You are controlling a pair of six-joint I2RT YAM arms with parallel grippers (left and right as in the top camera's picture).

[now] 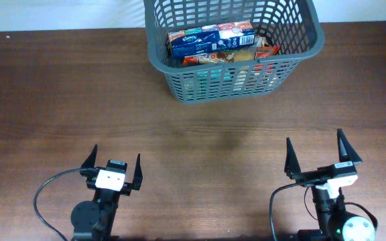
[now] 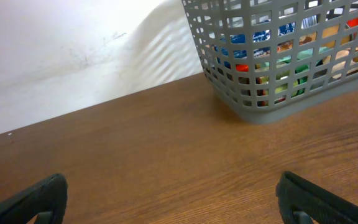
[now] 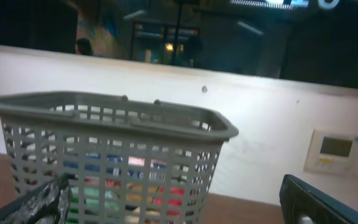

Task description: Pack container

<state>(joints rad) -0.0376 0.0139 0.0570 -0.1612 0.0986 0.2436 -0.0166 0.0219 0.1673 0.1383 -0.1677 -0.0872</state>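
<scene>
The container, a large dark grey lattice basket, stands at the far middle of the brown table. Inside lie a blue box and red and orange packets. In the left wrist view the container fills the upper right; in the right wrist view the container is at left. My left gripper rests near the front left, open and empty. Near the front right, my right gripper is open with nothing between its fingers. Both sit far from the basket.
A white wall runs behind the table's far edge. A wall panel shows at right in the right wrist view. Bare wood lies between the grippers and the basket.
</scene>
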